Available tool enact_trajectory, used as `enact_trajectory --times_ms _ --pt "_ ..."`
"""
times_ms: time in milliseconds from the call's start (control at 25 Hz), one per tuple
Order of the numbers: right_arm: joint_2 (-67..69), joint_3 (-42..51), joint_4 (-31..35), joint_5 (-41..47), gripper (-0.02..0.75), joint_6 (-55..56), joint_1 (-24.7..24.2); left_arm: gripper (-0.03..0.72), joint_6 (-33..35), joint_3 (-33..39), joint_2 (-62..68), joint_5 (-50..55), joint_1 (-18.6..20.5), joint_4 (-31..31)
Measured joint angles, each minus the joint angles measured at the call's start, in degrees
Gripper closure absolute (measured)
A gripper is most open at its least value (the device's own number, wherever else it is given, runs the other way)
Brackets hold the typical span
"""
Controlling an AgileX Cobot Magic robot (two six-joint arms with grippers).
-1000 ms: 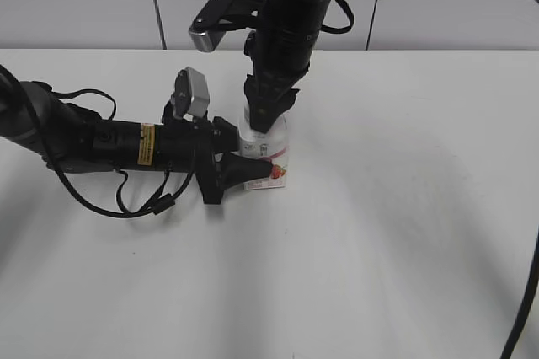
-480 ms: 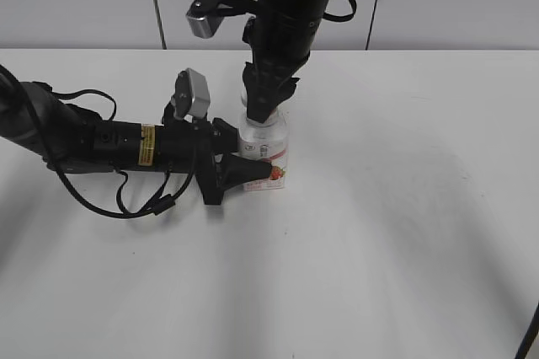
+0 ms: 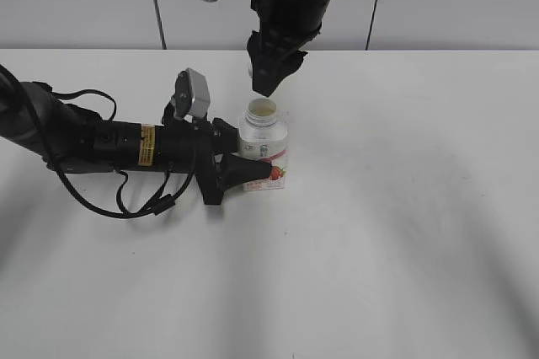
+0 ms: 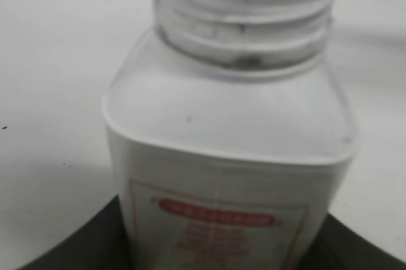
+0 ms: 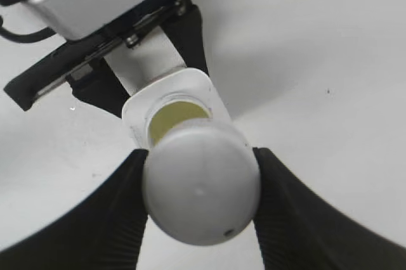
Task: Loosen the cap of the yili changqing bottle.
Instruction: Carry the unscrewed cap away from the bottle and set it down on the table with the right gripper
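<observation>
Cap's off! The right gripper [image 3: 271,81] hangs in the air straight above the open neck, its two dark fingers [image 5: 114,213] clamped on the white cap [image 5: 202,181], clear of the threads. Directly beneath it stands the yili changqing bottle [image 3: 264,150], upright on the white table [image 3: 404,207], pale liquid showing in its mouth. The left gripper [image 3: 244,172] comes in low from the side, closed on the bottle's lower body at the label and pinning it in place.
</observation>
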Motion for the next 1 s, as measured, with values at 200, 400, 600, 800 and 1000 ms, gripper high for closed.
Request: enact_trajectory --times_ms 200,400,600,800,1000 --pt "-1.5 0.0 -5.1 0.0 0.35 18.4 0.0 0.312 0.0 0.0 0.0 0.0 0.0 0.0" --pt "-1.6 0.6 -6.0 0.0 0.351 28.4 -1.3 0.312 0.0 0.0 0.0 0.0 0.0 0.0" --pt "-1.6 2.8 -3.8 0.0 0.351 31.7 -5.4 0.312 0.0 0.0 0.0 0.1 0.0 0.0" --pt "-1.6 5.9 1.1 -0.1 0.351 32.6 -11.8 0.312 0.0 0.0 0.0 0.1 0.0 0.0" --pt "-3.4 13.8 1.7 -2.2 0.351 33.9 -16.1 0.312 0.0 0.0 0.0 0.1 0.0 0.0"
